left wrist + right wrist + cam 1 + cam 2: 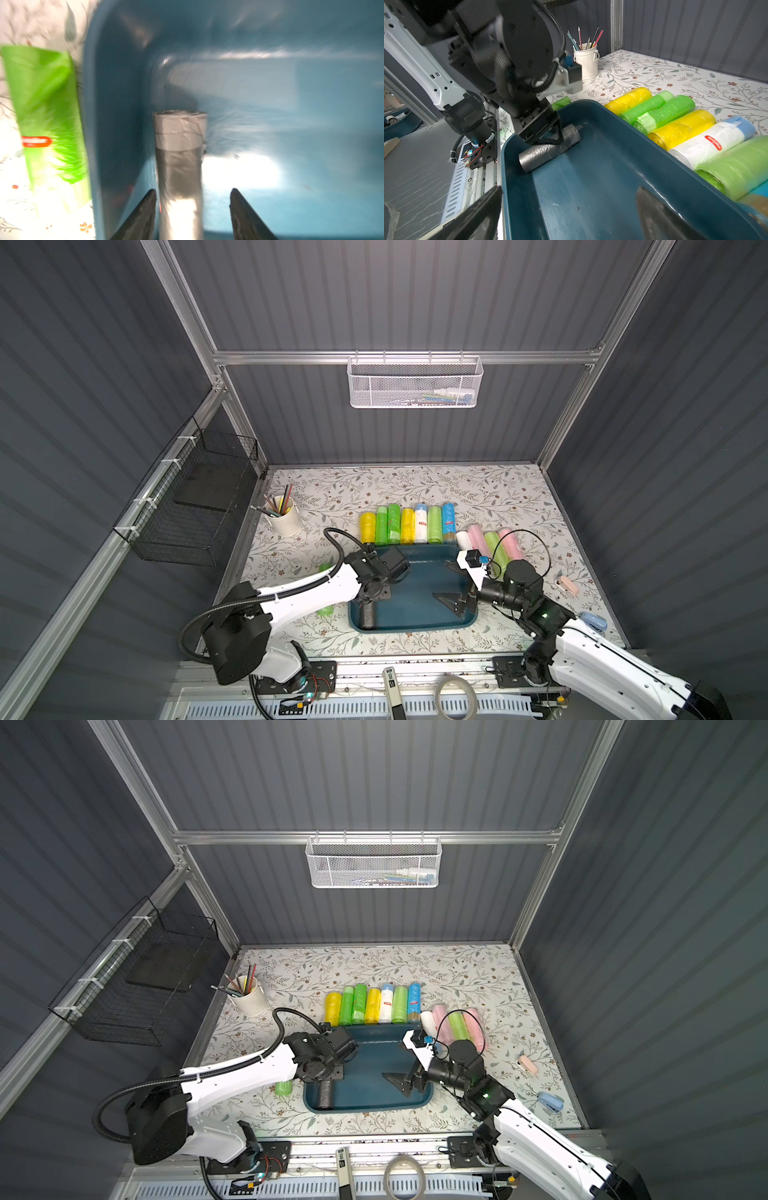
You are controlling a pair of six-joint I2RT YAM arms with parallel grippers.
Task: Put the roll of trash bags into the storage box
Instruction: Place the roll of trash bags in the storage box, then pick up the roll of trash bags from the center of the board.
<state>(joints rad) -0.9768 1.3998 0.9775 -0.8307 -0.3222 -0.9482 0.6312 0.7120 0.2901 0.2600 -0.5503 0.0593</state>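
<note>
Gray roll of trash bags (367, 616) was down in the storage box (415, 605), lying flat on its floor along the left wall by the near-left corner; both top views showed the roll (326, 1094) there. Left gripper (193, 191) sat low over the roll's far end, fingers spread. In the left wrist view one finger (144, 216) was right beside the roll (179, 145) and the other stood clear of it with teal floor between, so no pinch. Right wrist view agreed: roll (542, 153) resting on the box floor under the left gripper (552, 142). Right gripper (451, 583) hovered over the box's right side, fingers wide apart, holding nothing. Loose green roll (325, 610) lay on the table (415, 489) just outside the left wall. Row of coloured rolls (409, 524) lined the far rim
</note>
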